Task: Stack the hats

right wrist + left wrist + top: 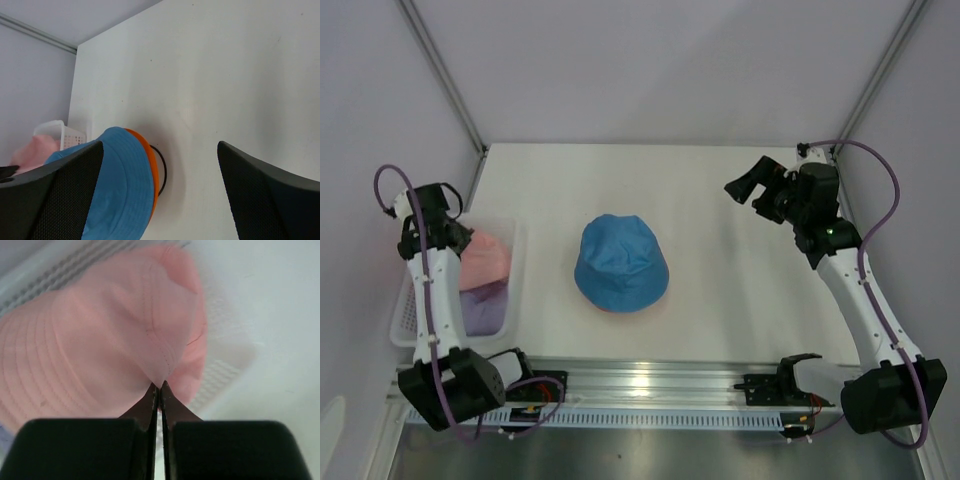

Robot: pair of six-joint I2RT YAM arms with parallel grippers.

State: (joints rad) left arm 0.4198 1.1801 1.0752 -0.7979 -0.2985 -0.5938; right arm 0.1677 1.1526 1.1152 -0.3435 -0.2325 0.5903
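Observation:
A blue hat (620,265) sits at the table's middle, pulled over an orange hat (152,172) of which only the brim edge shows. The pink hat (483,257) is being lifted from the white basket (516,275) at the left, above a lavender hat (485,305). My left gripper (160,386) is up above the basket, shut on a pinched fold of the pink hat's (100,340) crown. Over the far right of the table, my right gripper (742,188) hangs open and holds nothing, with the blue hat (115,190) beside its left finger in the wrist view.
A black wire ring (164,167) pokes out under the orange brim. The basket's mesh wall (225,365) stands close behind the pink hat. Enclosure walls and slanted frame posts (445,75) bound the table at the back and sides.

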